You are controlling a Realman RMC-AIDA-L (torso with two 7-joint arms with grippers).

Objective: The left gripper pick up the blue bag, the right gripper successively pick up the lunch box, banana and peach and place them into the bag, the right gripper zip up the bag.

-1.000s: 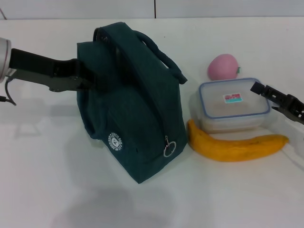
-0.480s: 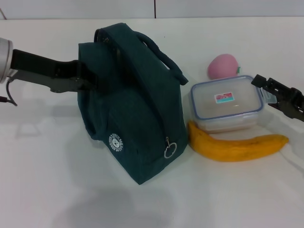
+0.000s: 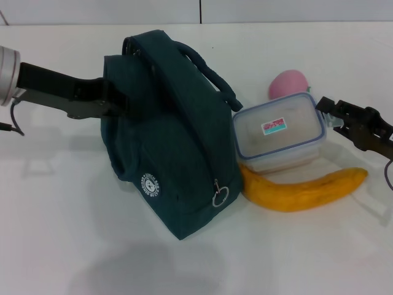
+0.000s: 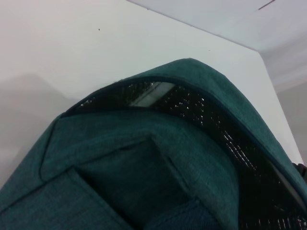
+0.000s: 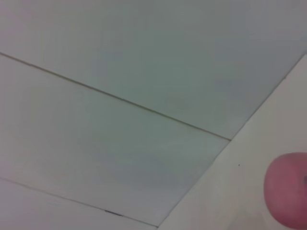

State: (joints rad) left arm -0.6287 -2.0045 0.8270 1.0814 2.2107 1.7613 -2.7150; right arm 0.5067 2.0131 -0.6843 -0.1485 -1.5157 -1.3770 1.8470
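Right tool [image 3: 323,110] closing on the clear blue-rimmed plastic lunch box's [image 3: 279,134] 3 o'clock edge, tilting it above the yellow banana [image 3: 304,189]; left tool [image 3: 116,103] clamped the teal fabric bag [image 3: 175,147].

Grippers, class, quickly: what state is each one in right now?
Left gripper: shut on the bag, at its upper side.
Right gripper: closing on the lunch box, at its far right corner.

Lunch box [image 3: 279,134] tilted beside blue bag [image 3: 175,144]
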